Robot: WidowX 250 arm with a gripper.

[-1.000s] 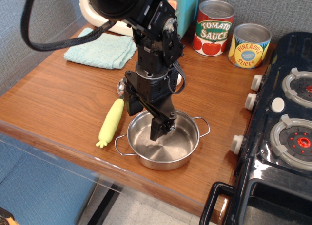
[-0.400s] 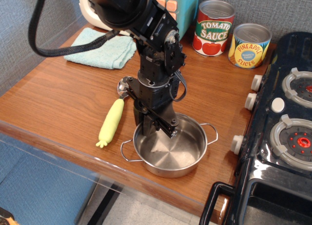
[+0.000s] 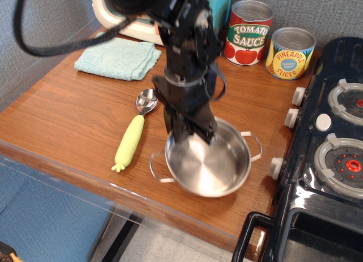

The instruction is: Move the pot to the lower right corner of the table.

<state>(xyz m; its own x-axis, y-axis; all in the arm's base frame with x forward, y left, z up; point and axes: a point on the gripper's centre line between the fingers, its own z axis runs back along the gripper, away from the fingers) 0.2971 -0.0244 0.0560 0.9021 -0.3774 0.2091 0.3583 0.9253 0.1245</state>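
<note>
The shiny steel pot (image 3: 211, 164) with two wire loop handles sits near the front right of the brown wood table (image 3: 74, 114), close to the black stove. My black gripper (image 3: 190, 131) reaches down from above and is shut on the pot's back-left rim, one finger inside the bowl and one outside. The pot looks slightly tilted toward me. Its inside holds nothing.
A yellow-handled spoon (image 3: 133, 132) lies left of the pot. A light blue cloth (image 3: 118, 59) is at the back left. A tomato sauce can (image 3: 248, 33) and a pineapple can (image 3: 290, 53) stand at the back. The black toy stove (image 3: 329, 154) fills the right side.
My gripper has dragged the pot to the right, away from the spoon and nearer the stove. The spoon's bowl is now uncovered.
</note>
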